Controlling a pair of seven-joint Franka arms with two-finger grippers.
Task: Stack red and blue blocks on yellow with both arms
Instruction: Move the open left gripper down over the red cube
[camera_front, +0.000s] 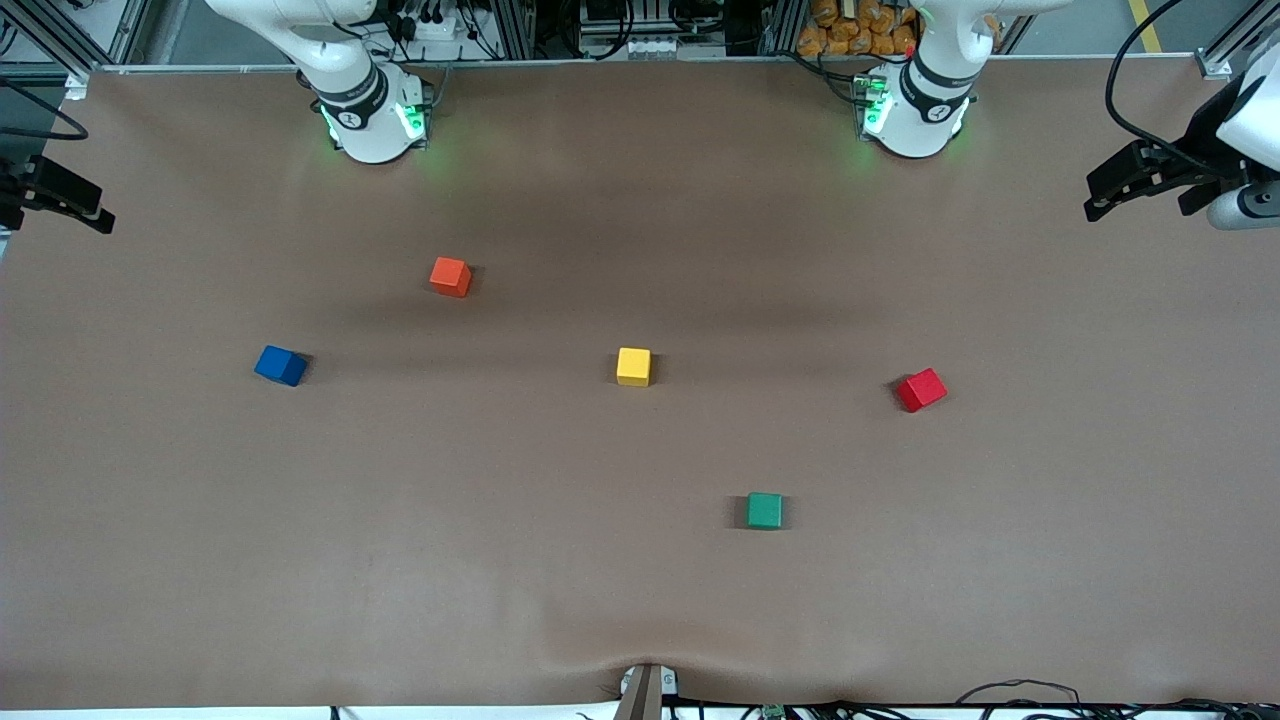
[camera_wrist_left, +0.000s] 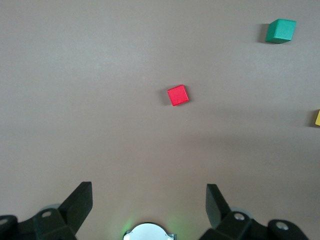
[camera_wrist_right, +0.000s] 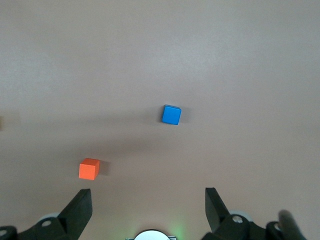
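The yellow cube (camera_front: 633, 366) sits mid-table; a sliver of it shows at the edge of the left wrist view (camera_wrist_left: 317, 118). The red cube (camera_front: 921, 390) lies toward the left arm's end and shows in the left wrist view (camera_wrist_left: 178, 95). The blue cube (camera_front: 281, 365) lies toward the right arm's end and shows in the right wrist view (camera_wrist_right: 171, 115). My left gripper (camera_front: 1140, 192) (camera_wrist_left: 148, 192) hangs open and empty, high over the left arm's end of the table. My right gripper (camera_front: 55, 205) (camera_wrist_right: 147, 197) hangs open and empty, high over the right arm's end.
An orange-red cube (camera_front: 450, 276) (camera_wrist_right: 89, 168) lies between the blue cube and the right arm's base. A green cube (camera_front: 765, 510) (camera_wrist_left: 280, 31) lies nearer to the front camera than the yellow cube. All cubes stand apart on the brown tabletop (camera_front: 500, 560).
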